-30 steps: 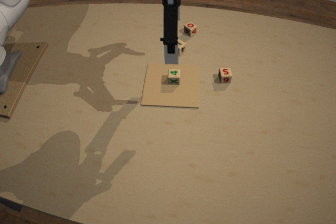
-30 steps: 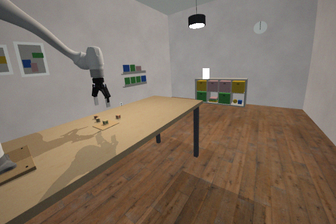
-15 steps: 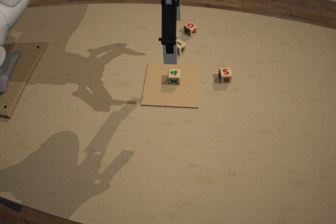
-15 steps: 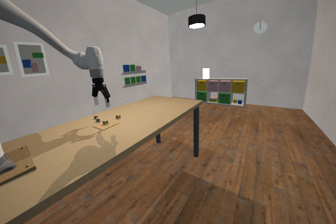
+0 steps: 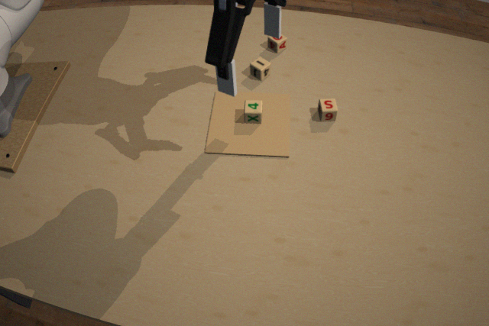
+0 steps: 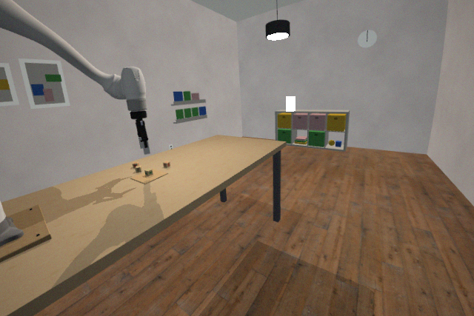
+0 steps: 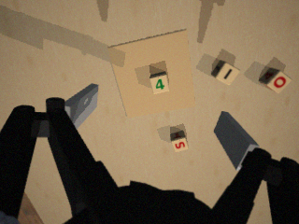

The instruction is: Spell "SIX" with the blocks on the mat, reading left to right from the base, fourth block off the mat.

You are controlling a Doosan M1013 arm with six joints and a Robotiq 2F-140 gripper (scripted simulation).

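Four blocks below, fingers spread wide — one, green 4 up, on the mat — others off.

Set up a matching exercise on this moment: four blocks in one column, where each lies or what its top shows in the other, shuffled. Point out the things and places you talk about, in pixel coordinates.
1. Block with green X (image 5: 253, 117)
2. Block with red 9 (image 5: 328, 116)
3. Block with black dash-like mark on top (image 5: 260, 69) (image 7: 226, 73)
4. Block with red 4 (image 5: 277, 44)

A. Top shows a red S
B. On the mat
C. Top shows a red O
D. Between the mat and block 4

1-B; 2-A; 3-D; 4-C
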